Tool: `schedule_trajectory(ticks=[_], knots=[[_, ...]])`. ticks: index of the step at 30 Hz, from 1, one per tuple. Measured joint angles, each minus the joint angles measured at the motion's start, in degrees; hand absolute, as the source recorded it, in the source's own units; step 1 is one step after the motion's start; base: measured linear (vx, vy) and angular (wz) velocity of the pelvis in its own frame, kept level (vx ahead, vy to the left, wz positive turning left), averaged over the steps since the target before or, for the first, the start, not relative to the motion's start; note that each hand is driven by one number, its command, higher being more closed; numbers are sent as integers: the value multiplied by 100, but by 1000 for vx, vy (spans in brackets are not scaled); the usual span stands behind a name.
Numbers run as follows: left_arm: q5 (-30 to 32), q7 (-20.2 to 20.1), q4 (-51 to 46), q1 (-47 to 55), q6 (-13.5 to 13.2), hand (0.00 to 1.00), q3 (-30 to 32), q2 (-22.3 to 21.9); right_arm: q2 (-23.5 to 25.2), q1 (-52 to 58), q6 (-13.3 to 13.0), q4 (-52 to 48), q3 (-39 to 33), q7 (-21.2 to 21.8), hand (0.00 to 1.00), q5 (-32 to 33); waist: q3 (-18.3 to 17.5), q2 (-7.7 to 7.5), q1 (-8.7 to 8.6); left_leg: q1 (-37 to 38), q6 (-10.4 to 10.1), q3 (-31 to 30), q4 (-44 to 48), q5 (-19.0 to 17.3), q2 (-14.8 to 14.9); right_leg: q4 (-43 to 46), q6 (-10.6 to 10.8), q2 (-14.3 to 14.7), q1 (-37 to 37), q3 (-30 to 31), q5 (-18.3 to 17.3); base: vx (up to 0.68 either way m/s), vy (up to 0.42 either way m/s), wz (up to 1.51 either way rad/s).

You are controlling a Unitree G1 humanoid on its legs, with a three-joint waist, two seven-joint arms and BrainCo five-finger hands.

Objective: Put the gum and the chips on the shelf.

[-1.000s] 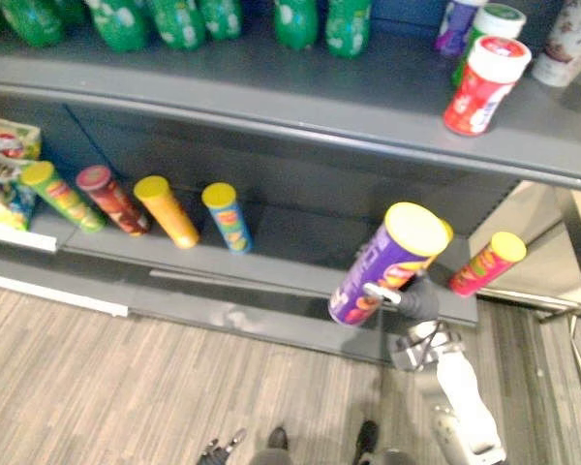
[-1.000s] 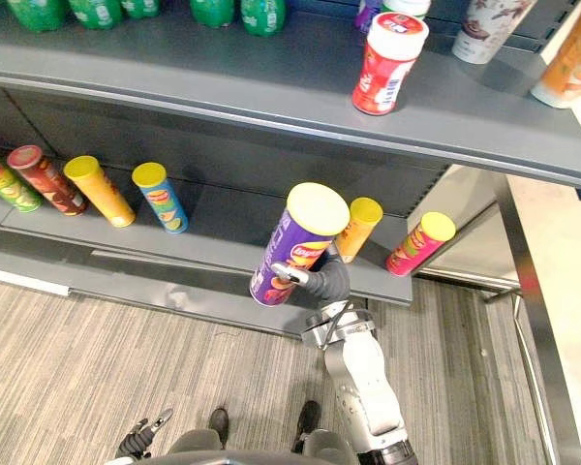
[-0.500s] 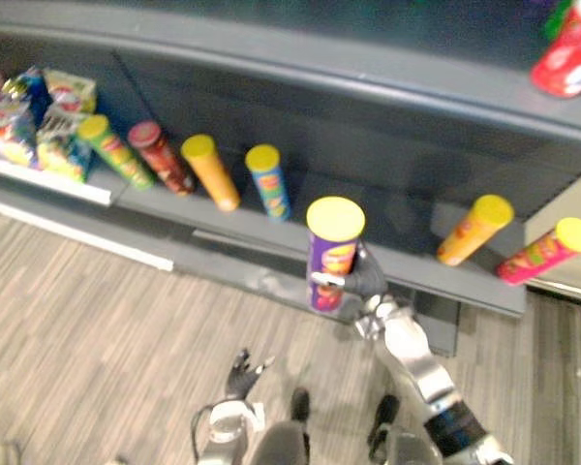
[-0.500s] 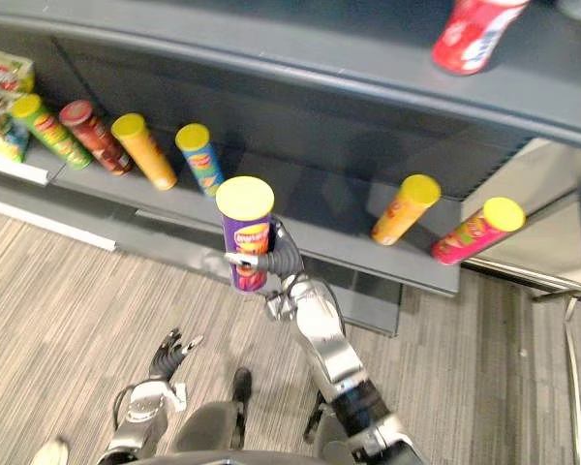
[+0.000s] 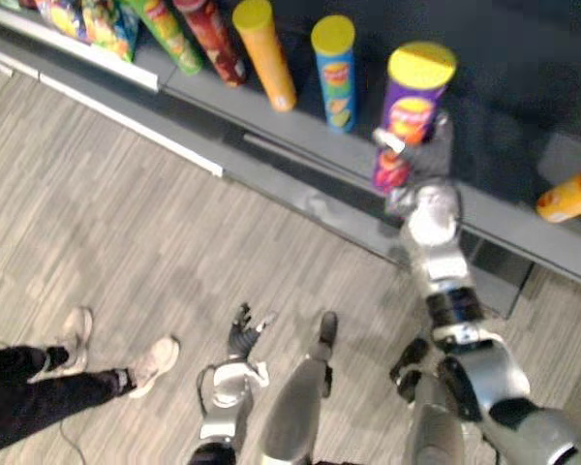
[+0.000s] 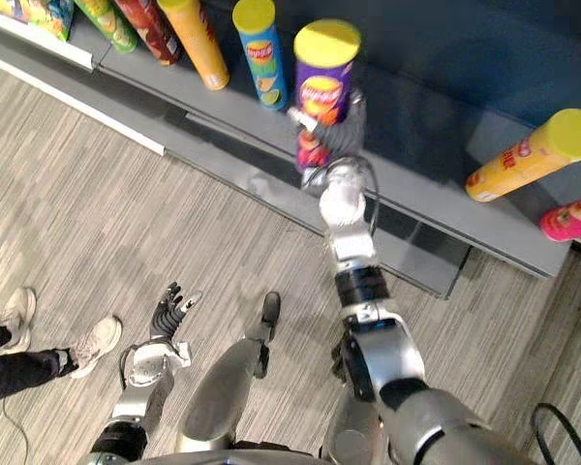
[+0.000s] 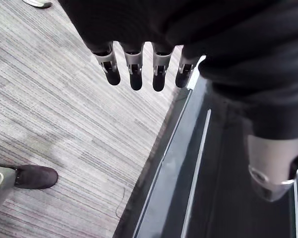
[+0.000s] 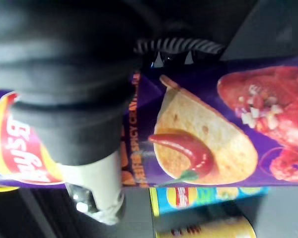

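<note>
The right hand [image 6: 351, 114] was wrapped round the middle of the purple chips can [image 6: 321, 82] in the upper centre of the frame, thumb across the printed front and the dark cover behind it, so it was gripping the can firmly. The can stood nearly upright over the front part of the lower shelf [image 5: 271, 136], just beside a blue can [image 5: 335, 73] on its left, with an orange can [image 5: 264, 53] further left and a yellow-orange can [image 5: 571, 194] well apart at the right edge; whether its base touched the shelf board could not be told. The left hand [image 5: 244, 329] hung low in the bottom centre above the striped floor [image 5: 97, 223], fingers [image 7: 134, 74] straight and relaxed, holding nothing. A person's shoes [image 5: 153, 360] showed at the lower left. By its look the can was a light, stiff tube with a glossy, slippery wrap, tall and narrow enough to tip easily and likely to dent under a hard squeeze, so a moderate hold round the mid-body, as here, seemed the best place, setting the base down flat before letting go
</note>
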Motion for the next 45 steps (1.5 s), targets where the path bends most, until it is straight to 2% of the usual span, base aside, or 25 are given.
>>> schedule_trajectory(ticks=[3,5,10,18,22,27,35,45], knots=[[0,110,14,-96,-22,0,4,7,-145,-227,38,95,-343,-199,100,-188,24,40,72,-188,-16,-27,54,6,-1,160,-36,-35,-203,-2,-73,-43,-66,7],[0,153,156,-138,-66,0,3,2,-278,-337,80,98,-509,-301,100,-201,70,126,71,-285,-43,-102,58,29,-2,248,-58,-58,-291,-55,-122,-37,-96,13],[4,167,301,-156,-69,0,30,-1,-493,-487,129,96,-716,-515,100,-206,92,170,104,-491,-40,-151,86,121,14,454,-120,-113,-527,-131,-224,3,-89,9],[2,215,564,-206,-72,0,46,-35,-501,-577,140,86,-1147,-891,100,-210,138,269,192,-776,-92,-133,263,45,60,634,-197,-128,-770,-146,-300,-11,-72,1],[-2,255,560,-219,-71,0,0,-63,-486,-646,137,-89,-1302,-1120,100,-206,164,323,214,-1037,-82,127,322,143,156,884,-225,-220,-1069,-173,-410,-39,-78,14],[-3,258,518,-268,-72,0,-3,-199,-461,-693,135,-468,-1305,-1183,100,-205,228,461,227,-1278,-67,158,446,173,161,1009,-246,-262,-1307,-161,-423,-4,-54,-1],[-16,259,58,-322,-88,0,0,-291,-364,-855,130,-1089,-1376,-1373,100,-213,235,480,223,-1620,-92,245,542,156,193,1276,-329,-353,-1702,-152,-528,-10,-61,2],[-228,259,-188,-324,-110,0,12,-420,-435,-1154,133,-1315,-1355,-1509,100,-433,236,480,242,-1962,-92,370,681,203,277,1377,-345,-381,-1989,-180,-541,6,-47,2]])
